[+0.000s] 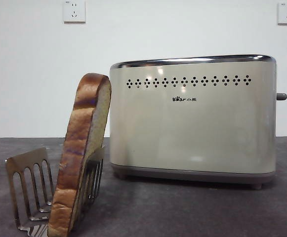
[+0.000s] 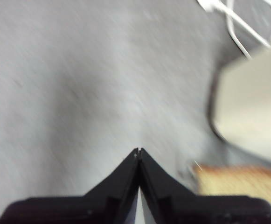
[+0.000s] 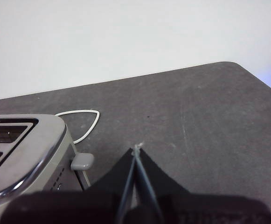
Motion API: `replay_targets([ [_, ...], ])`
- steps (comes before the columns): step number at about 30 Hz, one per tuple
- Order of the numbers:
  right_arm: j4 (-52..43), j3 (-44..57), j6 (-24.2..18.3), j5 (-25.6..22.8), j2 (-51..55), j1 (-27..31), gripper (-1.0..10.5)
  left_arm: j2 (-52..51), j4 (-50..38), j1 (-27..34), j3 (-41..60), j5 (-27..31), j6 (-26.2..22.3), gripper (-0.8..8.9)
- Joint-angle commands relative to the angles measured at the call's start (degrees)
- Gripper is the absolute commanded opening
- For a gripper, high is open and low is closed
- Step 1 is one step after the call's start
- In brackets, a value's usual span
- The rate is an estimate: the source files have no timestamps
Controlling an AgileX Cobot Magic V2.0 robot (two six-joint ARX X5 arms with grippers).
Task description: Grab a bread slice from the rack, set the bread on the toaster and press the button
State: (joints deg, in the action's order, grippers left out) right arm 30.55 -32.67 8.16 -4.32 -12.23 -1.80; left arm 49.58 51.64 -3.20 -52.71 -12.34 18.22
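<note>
**Bread waits in the rack, left arm nearer**

The slice of bread (image 1: 81, 153) stands tilted in the rack (image 1: 29, 190) near the tabletop's front edge, leaning toward the toaster (image 1: 192, 116) behind. The left gripper (image 2: 139, 151), pressed together, hovers some way off from it; the right gripper (image 3: 136, 149), likewise closed, is held up away from the button (image 3: 82, 161).

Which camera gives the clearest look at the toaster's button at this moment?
The right wrist view: the button juts as a grey stub from the toaster, left of the shut right gripper in the picture. The front view shows it only as a small stub at the toaster's far end. The blurred left wrist view does not show it.
</note>
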Motion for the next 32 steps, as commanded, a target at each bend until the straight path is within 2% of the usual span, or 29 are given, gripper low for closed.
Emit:
replay_targets([
  [1,0.0,-1.3,0.2,-0.2,-1.7,-0.1,0.0,2.2,7.6,-2.0,-5.9,-0.3,0.7,-0.04],
  [5,0.0,-2.8,0.2,-0.2,-3.9,-0.1,0.0,5.6,16.7,-5.1,-13.1,-0.1,0.7,-0.03],
  [9,0.9,-3.6,0.2,-0.2,-5.3,-0.1,0.0,8.2,21.7,-8.6,-17.7,-0.1,1.2,-0.03],
  [17,5.2,-3.7,0.2,1.6,-7.1,-0.1,0.0,13.6,23.8,-20.2,-20.4,0.7,6.6,-0.03],
  [22,6.0,-3.8,0.2,2.9,-7.2,-0.1,0.0,17.4,23.7,-29.7,-20.6,5.9,12.3,0.13],
  [28,6.0,-3.8,0.2,2.8,-7.2,-0.1,0.0,21.7,22.3,-40.9,-22.1,9.7,17.6,1.32],
  [29,6.0,-3.8,0.2,2.8,-7.2,-0.1,0.0,22.4,22.1,-42.2,-22.7,9.7,17.8,1.93],
  [32,5.9,-3.8,0.2,2.8,-7.2,-0.1,0.0,25.3,22.2,-45.5,-25.3,9.4,17.7,5.08],
])
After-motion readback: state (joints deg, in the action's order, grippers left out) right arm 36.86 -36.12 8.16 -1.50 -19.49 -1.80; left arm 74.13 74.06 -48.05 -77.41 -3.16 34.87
